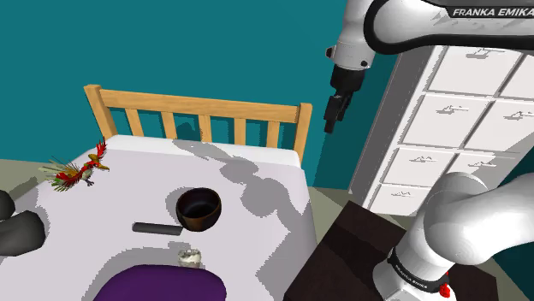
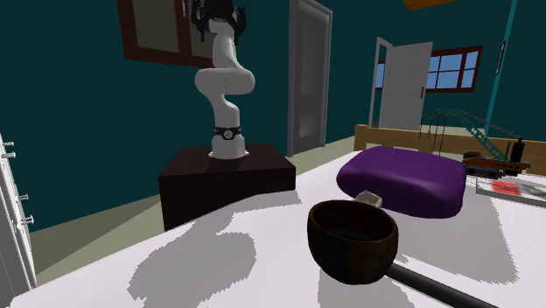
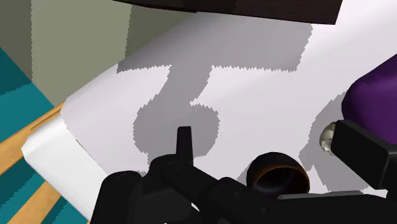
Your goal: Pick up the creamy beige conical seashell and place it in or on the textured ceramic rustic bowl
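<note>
The pale conical seashell [image 1: 189, 256] lies on the white bed [image 1: 257, 184], beside the edge of a purple pillow [image 1: 158, 284]. The dark brown bowl [image 1: 198, 209] stands upright a little further up the bed from it. In the second exterior view the seashell [image 2: 370, 199] sits just behind the bowl [image 2: 353, 241]. My gripper [image 1: 336, 109] hangs high in the air past the bed's right edge, far from both. In the wrist view the gripper [image 3: 270, 133] is open and empty; the bowl [image 3: 278, 173] and the seashell [image 3: 327, 137] show far beneath it.
A black bar [image 1: 157, 227] lies next to the bowl. A red and green bird figure [image 1: 81, 174] stands at the bed's left side. A wooden headboard [image 1: 197, 111] closes the far end, and a white dresser [image 1: 462, 111] stands at the right.
</note>
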Available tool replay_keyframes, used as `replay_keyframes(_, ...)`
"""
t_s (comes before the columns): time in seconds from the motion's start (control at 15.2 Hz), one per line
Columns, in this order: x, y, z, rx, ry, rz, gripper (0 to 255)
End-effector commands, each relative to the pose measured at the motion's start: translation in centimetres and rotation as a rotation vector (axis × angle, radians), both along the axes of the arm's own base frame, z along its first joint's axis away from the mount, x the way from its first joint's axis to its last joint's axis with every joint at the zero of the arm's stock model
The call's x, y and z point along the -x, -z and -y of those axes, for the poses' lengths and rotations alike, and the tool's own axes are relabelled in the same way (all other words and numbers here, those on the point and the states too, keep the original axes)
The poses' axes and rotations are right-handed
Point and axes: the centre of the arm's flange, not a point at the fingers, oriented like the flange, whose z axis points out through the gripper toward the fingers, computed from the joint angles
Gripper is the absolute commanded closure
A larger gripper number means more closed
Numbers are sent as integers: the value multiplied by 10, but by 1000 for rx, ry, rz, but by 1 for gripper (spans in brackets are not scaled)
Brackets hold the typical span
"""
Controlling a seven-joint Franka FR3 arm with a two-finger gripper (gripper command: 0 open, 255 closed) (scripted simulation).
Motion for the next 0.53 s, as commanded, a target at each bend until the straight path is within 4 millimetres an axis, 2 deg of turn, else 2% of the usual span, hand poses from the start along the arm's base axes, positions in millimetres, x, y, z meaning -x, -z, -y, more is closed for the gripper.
replay_keyframes(0.0, 0, 0, 0, 0, 0, 0, 0)
replay_keyframes(0.46, -43, 65, -47, -35, 17, -23, 0)
